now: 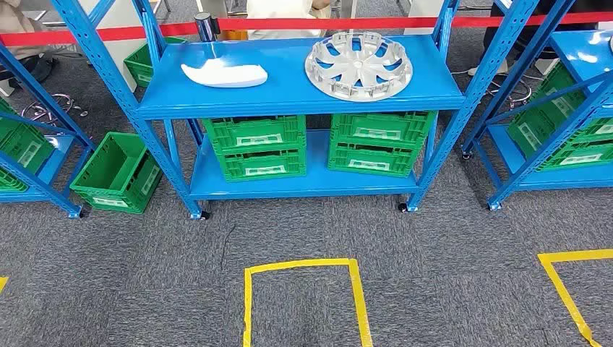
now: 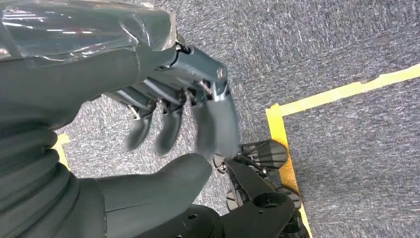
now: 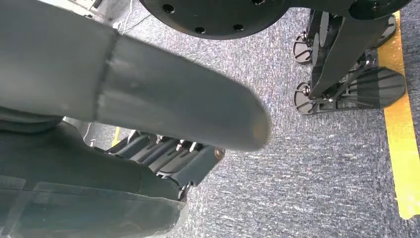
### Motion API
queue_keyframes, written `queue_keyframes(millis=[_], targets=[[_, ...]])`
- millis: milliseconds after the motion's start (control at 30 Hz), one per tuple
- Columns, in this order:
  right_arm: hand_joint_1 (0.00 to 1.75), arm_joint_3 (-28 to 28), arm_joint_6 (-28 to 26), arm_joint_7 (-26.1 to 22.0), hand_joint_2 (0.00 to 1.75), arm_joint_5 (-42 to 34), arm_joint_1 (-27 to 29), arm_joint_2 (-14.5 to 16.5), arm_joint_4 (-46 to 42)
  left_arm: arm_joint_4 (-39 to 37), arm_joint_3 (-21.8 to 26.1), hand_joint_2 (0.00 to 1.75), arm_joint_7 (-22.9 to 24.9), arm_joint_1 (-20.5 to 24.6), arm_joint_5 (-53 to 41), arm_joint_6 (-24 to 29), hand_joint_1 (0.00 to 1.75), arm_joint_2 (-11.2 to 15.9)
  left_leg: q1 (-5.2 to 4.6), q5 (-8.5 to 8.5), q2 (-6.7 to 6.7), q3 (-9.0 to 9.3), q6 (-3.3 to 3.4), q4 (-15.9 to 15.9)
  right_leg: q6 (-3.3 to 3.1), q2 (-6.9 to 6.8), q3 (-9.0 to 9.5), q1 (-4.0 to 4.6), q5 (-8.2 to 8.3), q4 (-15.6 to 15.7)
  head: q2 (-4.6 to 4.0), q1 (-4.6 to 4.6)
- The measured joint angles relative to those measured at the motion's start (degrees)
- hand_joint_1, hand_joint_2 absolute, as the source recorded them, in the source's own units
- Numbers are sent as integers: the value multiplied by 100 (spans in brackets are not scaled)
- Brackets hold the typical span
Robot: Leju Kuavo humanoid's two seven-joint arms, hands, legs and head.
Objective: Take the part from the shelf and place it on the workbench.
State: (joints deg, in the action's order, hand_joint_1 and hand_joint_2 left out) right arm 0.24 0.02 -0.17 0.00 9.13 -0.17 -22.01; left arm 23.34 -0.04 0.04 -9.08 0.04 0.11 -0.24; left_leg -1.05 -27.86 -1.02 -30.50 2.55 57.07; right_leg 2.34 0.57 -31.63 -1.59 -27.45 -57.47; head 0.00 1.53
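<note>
Both hands hang empty: left hand [image 2: 163, 124] fingers curled, right hand [image 3: 163, 158] fingers unclear; white part [image 1: 223, 74] at 11 o'clock, long axis 9-to-3, nearer left.

Blue shelf [image 1: 217, 101], white part [image 1: 224, 74] beside silver wheel cover [image 1: 358, 67], green crates [image 1: 254, 147] below, yellow tape square [image 1: 307, 265] on grey carpet

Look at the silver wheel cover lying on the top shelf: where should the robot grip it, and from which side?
Grip the wheel cover at its near rim, coming from the front. It lies flat near the shelf's front-right edge, and the spoke openings let the fingers hook under the thin rim. A judgement only.
</note>
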Motion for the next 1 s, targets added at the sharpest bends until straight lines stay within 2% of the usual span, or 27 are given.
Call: queue_keyframes(millis=[100,167,300,367,967,1000], targets=[[0,0,0,0,0,0,0,0,0,0,0,175,0,0,0,0,0,0,0,0,0,0,0,0,0,0,0,0,0,0,0,0],[0,0,0,0,87,0,0,0,0,0,0,175,0,0,0,0,0,0,0,0,0,0,0,0,0,0,0,0,0,0,0,0],[0,0,0,0,87,0,0,0,0,0,0,175,0,0,0,0,0,0,0,0,0,0,0,0,0,0,0,0,0,0,0,0],[0,0,0,0,175,0,0,0,0,0,0,175,0,0,0,0,0,0,0,0,0,0,0,0,0,0,0,0,0,0,0,0],[0,-10,-31,13,175,-34,-44,0,8,-10,22,175,-4,32,29,23,0,5,0,1,0,2,0,0,-1,0,-2,0,1,0,0,0],[0,-26,-72,32,131,-76,-85,0,20,-23,52,175,-11,70,67,50,0,10,0,1,0,3,0,0,-3,0,-3,0,2,0,0,0]])
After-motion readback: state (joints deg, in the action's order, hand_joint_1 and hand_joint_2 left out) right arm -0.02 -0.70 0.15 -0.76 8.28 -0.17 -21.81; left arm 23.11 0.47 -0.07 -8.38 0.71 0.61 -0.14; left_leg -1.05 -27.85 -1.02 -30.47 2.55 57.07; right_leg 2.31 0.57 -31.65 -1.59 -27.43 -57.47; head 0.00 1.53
